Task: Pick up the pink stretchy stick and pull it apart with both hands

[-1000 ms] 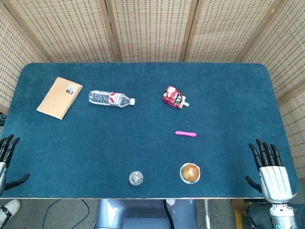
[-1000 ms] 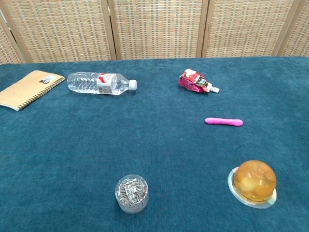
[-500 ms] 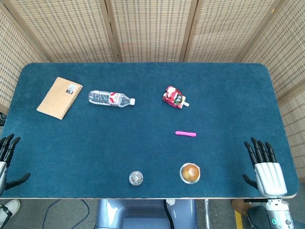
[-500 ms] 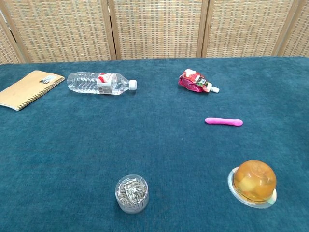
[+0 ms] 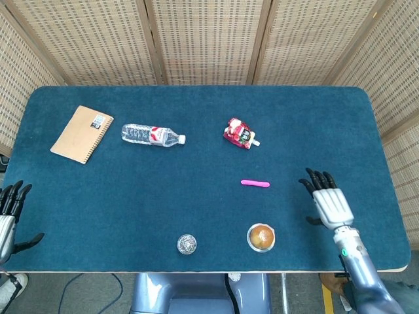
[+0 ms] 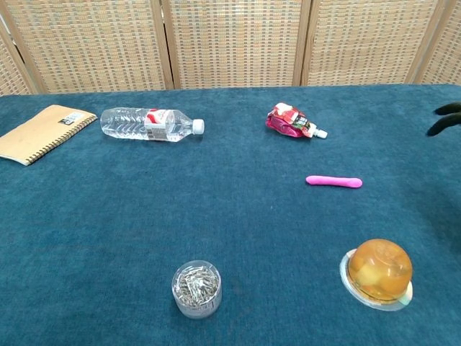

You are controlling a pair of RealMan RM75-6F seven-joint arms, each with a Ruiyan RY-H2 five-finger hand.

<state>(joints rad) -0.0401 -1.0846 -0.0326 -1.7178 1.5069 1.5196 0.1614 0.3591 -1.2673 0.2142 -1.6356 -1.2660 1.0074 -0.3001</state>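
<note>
Hovering over the surface (image 5: 196,216) with its dark fingers spread and nothing between them, the right robot hand (image 5: 329,201) sits to the right of the small pink stretchy stick (image 5: 255,184), near it but clearly apart; in the chest view only dark fingertips (image 6: 445,120) show at the right edge. The left robot hand (image 5: 8,216) hangs at the far left edge of the blue felt-covered surface, fingers also apart and empty, well away from the stick. The stick lies flat and roughly level across the view, right of centre, between a crumpled red and white foil drink pouch (image 5: 239,133) farther back and a round clear-lidded cup of orange jelly (image 5: 261,237) nearer the front edge. It looks light, soft and rubbery, so it should lift with little effort yet may bend or sag when raised from one end, and its smooth, thin body lying close to the felt could roll or slip under a loose pinch. A sensible hold would be a pinch at its right end with the right robot hand, leaving the left end free for the other to take, each gripping firmly near an end so that the middle can stretch.
</note>
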